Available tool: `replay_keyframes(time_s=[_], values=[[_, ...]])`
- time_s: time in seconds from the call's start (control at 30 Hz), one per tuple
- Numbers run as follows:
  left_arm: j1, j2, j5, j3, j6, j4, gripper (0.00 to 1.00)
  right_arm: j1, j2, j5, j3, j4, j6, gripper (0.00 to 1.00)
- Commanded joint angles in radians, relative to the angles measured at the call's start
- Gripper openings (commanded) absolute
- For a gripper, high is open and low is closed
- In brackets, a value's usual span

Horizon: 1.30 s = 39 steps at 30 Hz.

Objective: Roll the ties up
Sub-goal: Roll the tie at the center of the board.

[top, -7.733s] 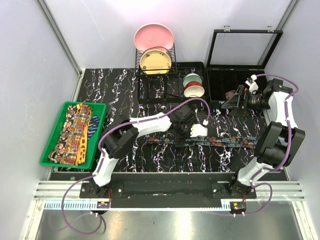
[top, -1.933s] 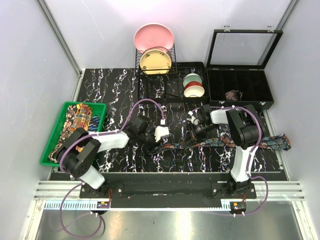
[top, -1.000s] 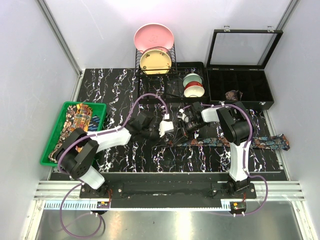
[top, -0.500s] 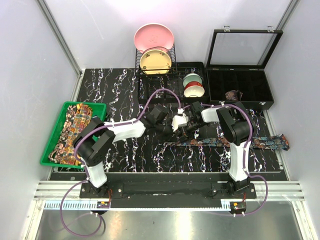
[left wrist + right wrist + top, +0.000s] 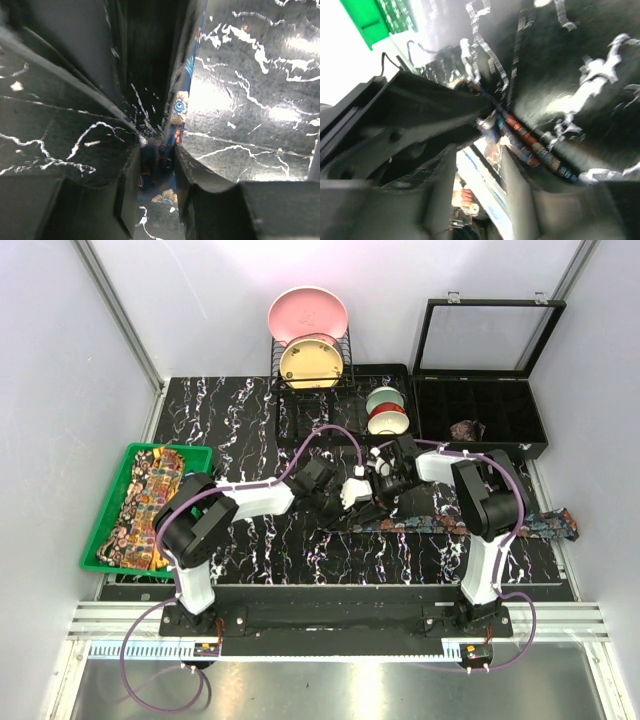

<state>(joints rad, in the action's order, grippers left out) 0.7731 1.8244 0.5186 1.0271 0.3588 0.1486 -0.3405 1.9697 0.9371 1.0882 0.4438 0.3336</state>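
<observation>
Dark blue tie (image 5: 470, 524) with reddish and cream flowers lies flat on the table (image 5: 240, 410), a long strip running away from both hands toward the right arm's side. Its narrow end lies right at the two hands, which meet over it. The left hand (image 5: 352, 496) is narrow. In its wrist view the fingers (image 5: 200, 185) stand close on either side of the fabric (image 5: 175, 107), seemingly pinching the tip so that it can serve as the core of the coil. The right hand (image 5: 383, 483) faces it, just beside it. Its own view is blurred, the tie end (image 5: 525, 142) showing between dark fingers, so whether it grips or merely steadies the cloth cannot be told. Judging by this, the roll is only starting: most of the strip is unwound. The likely need is for one hand to hold the tip while the other turns it over. Well to the left hand's outer side a green basket (image 5: 103, 530) holds the other ties (image 5: 150, 502). Beyond the right hand, an open black case (image 5: 480, 451) holds a small brownish coil (image 5: 465, 428).
</observation>
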Motion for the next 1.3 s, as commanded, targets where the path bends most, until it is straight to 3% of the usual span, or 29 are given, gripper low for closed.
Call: replay_keyframes(time_s=[0.0, 0.07, 0.3, 1.17, 1.27], values=[[0.0, 0.024, -0.022, 0.013, 0.038, 0.043, 0.35, 0.005, -0.077, 0.039, 0.016, 0.055, -0.057, 0.54], [-0.003, 0.021, -0.012, 0.016, 0.042, 0.043, 0.36, 0.003, -0.057, 0.051, 0.018, 0.049, -0.065, 0.54], [-0.031, 0.004, 0.073, -0.007, 0.051, 0.016, 0.36, -0.012, 0.009, 0.035, 0.01, -0.042, -0.027, 0.37], [-0.049, 0.004, 0.095, -0.012, 0.078, 0.019, 0.37, -0.071, 0.077, 0.035, 0.015, -0.129, 0.055, 0.31], [-0.054, 0.009, 0.09, -0.009, 0.069, 0.017, 0.38, -0.072, 0.072, 0.037, 0.013, -0.129, 0.062, 0.25]])
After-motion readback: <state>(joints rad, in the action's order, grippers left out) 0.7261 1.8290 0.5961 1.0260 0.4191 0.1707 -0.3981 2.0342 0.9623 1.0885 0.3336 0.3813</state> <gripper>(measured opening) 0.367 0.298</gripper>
